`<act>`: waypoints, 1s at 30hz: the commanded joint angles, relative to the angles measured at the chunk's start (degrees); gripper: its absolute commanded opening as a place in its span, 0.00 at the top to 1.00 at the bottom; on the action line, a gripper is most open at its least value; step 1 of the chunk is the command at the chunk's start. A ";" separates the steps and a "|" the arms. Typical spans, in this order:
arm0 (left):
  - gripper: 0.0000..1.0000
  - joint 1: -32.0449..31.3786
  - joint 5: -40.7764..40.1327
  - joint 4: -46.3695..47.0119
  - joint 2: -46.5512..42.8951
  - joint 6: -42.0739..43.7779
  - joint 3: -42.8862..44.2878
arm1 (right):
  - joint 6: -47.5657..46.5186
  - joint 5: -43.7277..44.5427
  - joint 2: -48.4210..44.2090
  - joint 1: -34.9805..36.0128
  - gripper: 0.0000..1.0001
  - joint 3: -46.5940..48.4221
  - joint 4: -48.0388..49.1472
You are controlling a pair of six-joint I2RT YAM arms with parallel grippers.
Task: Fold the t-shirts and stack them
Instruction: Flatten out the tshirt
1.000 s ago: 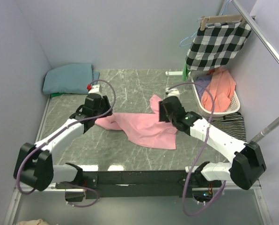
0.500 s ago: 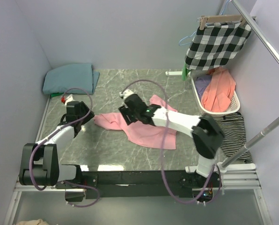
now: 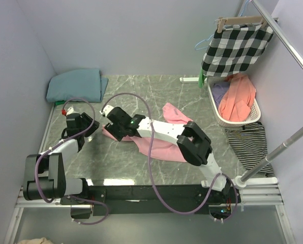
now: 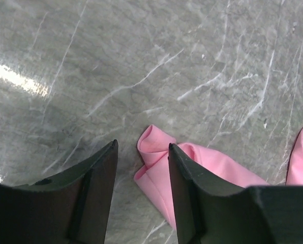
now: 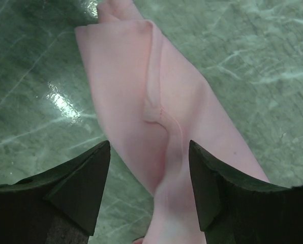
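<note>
The light pink t-shirt (image 3: 164, 145) lies crumpled in the middle of the marble table. The dusty teal t-shirt (image 3: 75, 84) lies folded in the back left corner. My left gripper (image 3: 92, 132) is open and empty, low over the table just left of the pink shirt's left end; in the left wrist view (image 4: 143, 147) a folded pink corner (image 4: 159, 170) sits between its jaws. My right gripper (image 3: 115, 131) reaches far left over the same end of the shirt. In the right wrist view (image 5: 149, 147) it is open with pink cloth (image 5: 126, 81) under it, not gripped.
A white laundry basket (image 3: 215, 109) with orange cloth stands at the right. A black-and-white checked cloth (image 3: 235, 46) hangs from a rail above it. A striped garment (image 3: 248, 140) lies at the right edge. Walls close in the left and back.
My right arm has swung left across the pink shirt to its left end. My left gripper has drawn back left, off the shirt. The shirt's left part lies as before.
</note>
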 commanded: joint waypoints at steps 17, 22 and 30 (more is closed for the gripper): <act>0.57 7.15 8.43 8.04 2.80 -2.36 -3.71 | -9.62 0.40 18.83 -0.95 0.26 28.99 -6.90; 0.57 7.33 8.69 8.39 3.24 -2.36 -3.62 | -9.71 1.01 21.56 -2.00 0.30 30.84 -6.99; 0.58 7.33 9.13 8.56 3.59 -2.27 -3.45 | -9.27 0.48 22.09 -3.59 0.77 29.96 -6.73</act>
